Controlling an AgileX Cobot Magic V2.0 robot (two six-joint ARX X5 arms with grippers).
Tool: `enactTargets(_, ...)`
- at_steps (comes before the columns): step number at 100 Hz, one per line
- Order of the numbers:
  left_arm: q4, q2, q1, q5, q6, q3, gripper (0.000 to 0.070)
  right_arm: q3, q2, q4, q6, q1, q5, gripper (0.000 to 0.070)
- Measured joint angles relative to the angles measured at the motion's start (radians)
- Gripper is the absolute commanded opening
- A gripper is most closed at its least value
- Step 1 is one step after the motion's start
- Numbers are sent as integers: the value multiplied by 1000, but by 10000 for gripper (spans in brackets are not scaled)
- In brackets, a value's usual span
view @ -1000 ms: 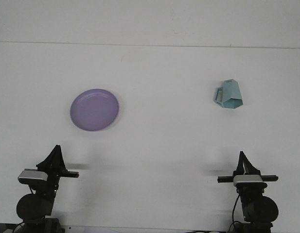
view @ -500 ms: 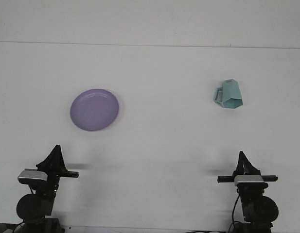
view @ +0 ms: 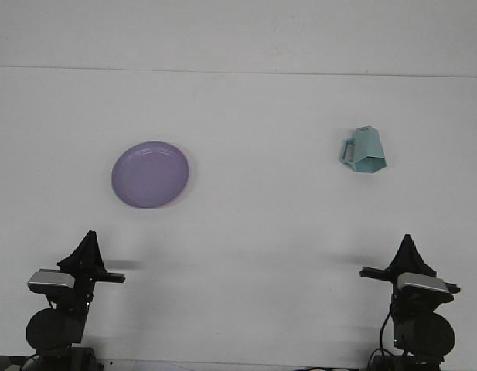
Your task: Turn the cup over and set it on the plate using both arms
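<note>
A light teal faceted cup (view: 364, 151) lies on its side on the white table at the right, its handle facing left. A purple plate (view: 150, 174) lies flat at the left, far from the cup. My left gripper (view: 88, 246) rests low near the front left edge, well below the plate. At the front right edge sits my right gripper (view: 410, 249), well below the cup. Both point away toward the table's back. Nothing is held by either.
The white table (view: 253, 216) stretches between plate and cup. A pale wall rises behind the table's far edge.
My right gripper has shifted to the right and turned a little. The left gripper, the cup and the plate have stayed put.
</note>
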Motion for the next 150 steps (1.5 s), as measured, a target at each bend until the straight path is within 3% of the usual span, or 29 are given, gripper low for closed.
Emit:
enactTargets(18, 0, 0, 0, 0, 0, 0, 12, 165, 233, 14, -18, 0, 6, 0)
enactTargets(34, 0, 0, 0, 0, 0, 0, 12, 283, 488, 142, -127, -1, 6, 9)
enactTargets(39, 0, 0, 0, 0, 0, 0, 12, 296, 569, 205, -167, -9, 3, 74)
enactTargets(52, 0, 0, 0, 0, 0, 0, 12, 298, 794, 351, -255, -50, -61, 387)
enactTargets(56, 0, 0, 0, 0, 0, 0, 12, 298, 861, 389, -269, -66, -82, 435)
enactTargets(92, -4, 0, 0, 0, -3, 0, 12, 314, 1387, 832, -380, -178, -176, 437)
enactTargets(150, -18, 0, 0, 0, -3, 0, 12, 744, 1804, 754, -492, -224, -297, 431)
